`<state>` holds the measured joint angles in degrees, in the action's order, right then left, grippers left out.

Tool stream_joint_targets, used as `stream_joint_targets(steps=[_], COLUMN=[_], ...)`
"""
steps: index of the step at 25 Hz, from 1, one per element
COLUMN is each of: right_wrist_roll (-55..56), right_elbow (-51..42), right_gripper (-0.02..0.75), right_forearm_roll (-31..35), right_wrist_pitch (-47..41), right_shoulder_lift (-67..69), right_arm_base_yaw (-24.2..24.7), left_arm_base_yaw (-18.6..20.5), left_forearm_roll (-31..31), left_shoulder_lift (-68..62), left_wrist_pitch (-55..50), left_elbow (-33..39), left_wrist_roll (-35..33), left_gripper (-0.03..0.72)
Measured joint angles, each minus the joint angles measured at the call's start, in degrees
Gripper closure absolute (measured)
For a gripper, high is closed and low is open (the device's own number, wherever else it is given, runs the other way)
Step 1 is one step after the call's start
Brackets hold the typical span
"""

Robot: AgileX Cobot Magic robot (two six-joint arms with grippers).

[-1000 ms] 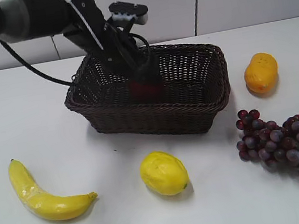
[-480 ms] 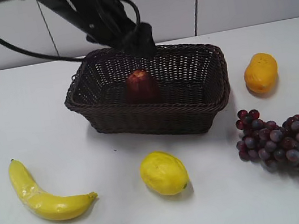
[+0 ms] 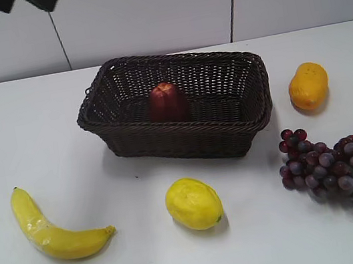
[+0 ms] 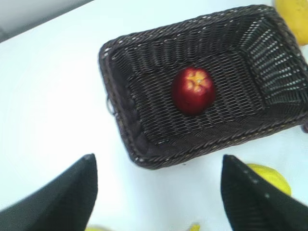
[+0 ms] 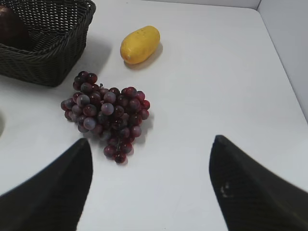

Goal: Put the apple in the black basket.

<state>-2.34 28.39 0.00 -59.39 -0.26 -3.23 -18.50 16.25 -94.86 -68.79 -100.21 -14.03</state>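
The apple [image 3: 167, 102] sits upright on the floor of the basket [image 3: 184, 139], a little left of the middle as the exterior view has it, its pale dimpled top facing up and nothing touching it. In the left wrist view the left gripper [image 4: 159, 192] hangs released, its two dark fingers [image 4: 62, 197] spread wide at the bottom of the frame with nothing between them. The basket [image 4: 144, 151] lies below and ahead of that claw, its near rim showing between the fingers, and the apple [image 4: 193, 90] sits farther ahead, slightly right of the claw's midline. A lemon [image 4: 269, 177] peeks out just beside the right finger. In the exterior view only a dark bit of the left arm [image 3: 26, 1] shows at the top left corner, well apart from the basket. The right gripper [image 5: 149, 187] is also released, fingers [image 5: 53, 192] wide apart and holding nothing. The grapes [image 5: 106, 113] lie on the table [image 5: 216, 86] ahead of it, between the lines of its fingers; the mango [image 5: 139, 44] lies beyond them, and a corner of the basket [image 5: 48, 62] sits ahead to its left. A banana [image 3: 50, 227] lies at the table's near left in the exterior view.
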Motion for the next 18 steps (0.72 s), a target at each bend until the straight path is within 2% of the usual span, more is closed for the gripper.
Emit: stream_joint_targets(steps=[4, 7, 18], right_wrist_roll=[0.1, 0.1, 0.0], right_elbow=[0.0, 0.0, 0.0], right_gripper=[0.167, 0.167, 0.167], right_forearm_roll=[0.0, 0.0, 0.0], right_wrist_pitch=[0.0, 0.0, 0.0], right_shoulder_lift=[0.0, 0.0, 0.0], right_arm_base_yaw=[0.0, 0.0, 0.0], left_arm_base_yaw=[4.2, 6.6, 14.7], left_forearm_roll=[-2.1, -3.7, -5.8], left_shoulder_lift=[4.5, 9.2, 39.6], left_wrist_pitch=[-0.7, -0.9, 0.8], left_elbow=[6.2, 14.7, 51.1], left_wrist_roll=[1.4, 1.9, 3.3], left_gripper=[0.109, 0.109, 0.109])
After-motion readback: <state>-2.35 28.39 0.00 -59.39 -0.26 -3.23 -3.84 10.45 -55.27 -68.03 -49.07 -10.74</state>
